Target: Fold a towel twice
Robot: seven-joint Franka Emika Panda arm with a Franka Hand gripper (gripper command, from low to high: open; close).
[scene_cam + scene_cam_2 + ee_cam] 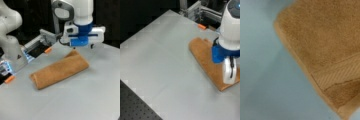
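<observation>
We locate the pincer [86, 45] at the end of the white and blue arm, directly above the far end of the towel [60, 70] in a front view. In a front view from the opposite side, the pincer [229, 75] hangs over the towel [206, 58] near its right end. The wrist view does not show its fingertips, but the pincer is fully open and grips nothing.

We find the towel lying on the grey worktop [75, 100] as a long, narrow, folded strip. In both front views it runs diagonally across the surface. One long edge appears rounded, consistent with a fold line. In the wrist view, the towel [322, 42] fills the upper right, with a corner toward the top left and a woven band [340, 75] crossing near the lower right; layered edges show at that lower corner.

Beyond the towel we note an aluminium frame rail [37, 43] at the worktop's rear, with orange tabs [48, 50] beside it. A second orange tab [9, 79] sits at a front view's left. A perforated black board [135, 107] borders the worktop at a front view's bottom left.
</observation>
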